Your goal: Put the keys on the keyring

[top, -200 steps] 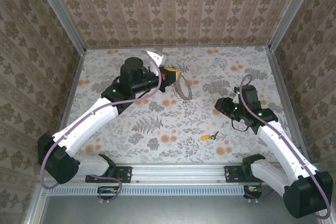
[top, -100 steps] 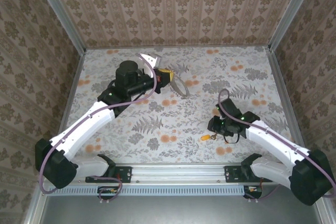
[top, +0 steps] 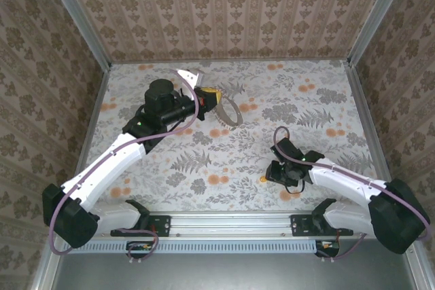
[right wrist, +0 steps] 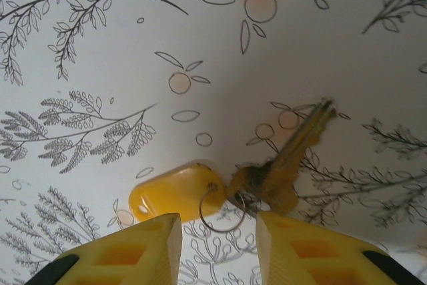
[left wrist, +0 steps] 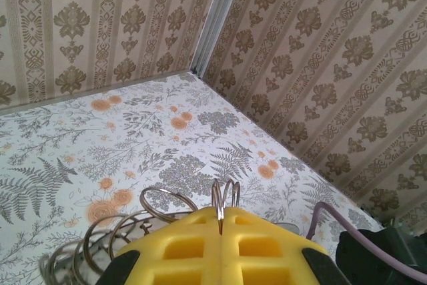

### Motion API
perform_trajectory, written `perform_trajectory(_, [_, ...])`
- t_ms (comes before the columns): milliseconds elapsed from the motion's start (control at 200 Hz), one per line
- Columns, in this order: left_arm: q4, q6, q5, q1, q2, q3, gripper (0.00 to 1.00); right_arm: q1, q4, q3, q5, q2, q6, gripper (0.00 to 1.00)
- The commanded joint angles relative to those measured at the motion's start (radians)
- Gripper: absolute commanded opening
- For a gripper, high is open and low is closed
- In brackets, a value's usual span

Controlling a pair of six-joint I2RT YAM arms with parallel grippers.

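Note:
The keys lie flat on the floral table: a brass key (right wrist: 291,163) joined by a small wire ring to an orange-yellow tag (right wrist: 175,192). My right gripper (right wrist: 219,239) hovers just above them, open, its yellow pads on either side of the small ring. From above, the right gripper (top: 276,172) covers most of the keys (top: 264,179). My left gripper (left wrist: 220,217) is shut on a wire loop of the keyring (left wrist: 162,199), a string of silvery rings. It holds that keyring (top: 231,115) above the table at the back, left of centre.
Patterned walls enclose the table on three sides, with a metal corner post (left wrist: 217,15) ahead of the left wrist. A purple cable (left wrist: 360,215) runs beside the left gripper. Open tabletop (top: 204,161) lies between the two arms.
The right arm has swung down and left toward the near edge, coming over the keys, and its jaws have narrowed slightly. The left arm has drifted a little left with the keyring.

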Motion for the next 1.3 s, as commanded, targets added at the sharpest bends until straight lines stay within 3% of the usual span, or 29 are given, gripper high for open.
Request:
perform_trajectory(0, [0.057, -0.015, 0.011, 0.009, -0.026, -0.004, 0.0, 0.008, 0.058, 0.011, -0.008, 0.051, 0.013, 0.36])
perform_trajectory(320, [0.062, -0.026, 0.01, 0.012, -0.029, -0.015, 0.0, 0.002, 0.105, 0.194, 0.03, 0.254, -0.076, 0.34])
perform_trajectory(465, [0.069, -0.03, 0.006, 0.012, -0.034, -0.026, 0.0, -0.01, 0.176, 0.233, 0.046, 0.237, -0.118, 0.33])
perform_trajectory(840, [0.071, -0.029, 0.008, 0.013, -0.046, -0.041, 0.0, -0.004, -0.048, 0.253, 0.123, 0.122, -0.218, 0.31])
perform_trajectory(1295, [0.084, -0.04, 0.017, 0.013, -0.034, -0.042, 0.0, 0.099, -0.144, 0.298, 0.206, 0.267, -0.347, 0.29])
